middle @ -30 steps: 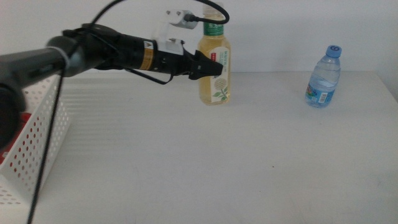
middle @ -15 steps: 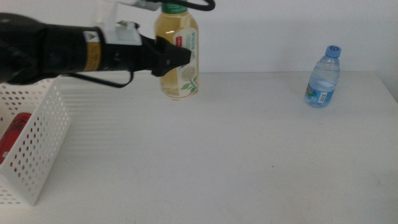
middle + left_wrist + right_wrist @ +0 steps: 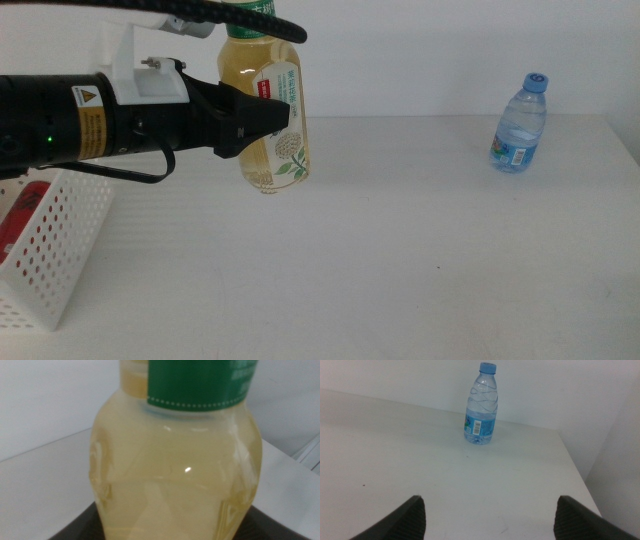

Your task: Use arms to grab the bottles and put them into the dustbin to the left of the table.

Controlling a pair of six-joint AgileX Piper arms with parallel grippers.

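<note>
Left hand (image 3: 268, 118), pinching the yellow tea bottle (image 3: 270, 110), has carried it off the desk (image 3: 400, 250) toward the dustbin (image 3: 55, 235); right hand (image 3: 490, 515) waits spread, 1 water bottle (image 3: 520, 123) left.

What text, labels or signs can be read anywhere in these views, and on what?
Yellow warning triangle sign, no words: on the left arm.
Tea bottle, held in the left hand: label print too blurred to read.
Tea bottle's green neck band: white print too blurred to read.
Water bottle: label with barcode, text too small to read.
No legible words anywhere.
</note>
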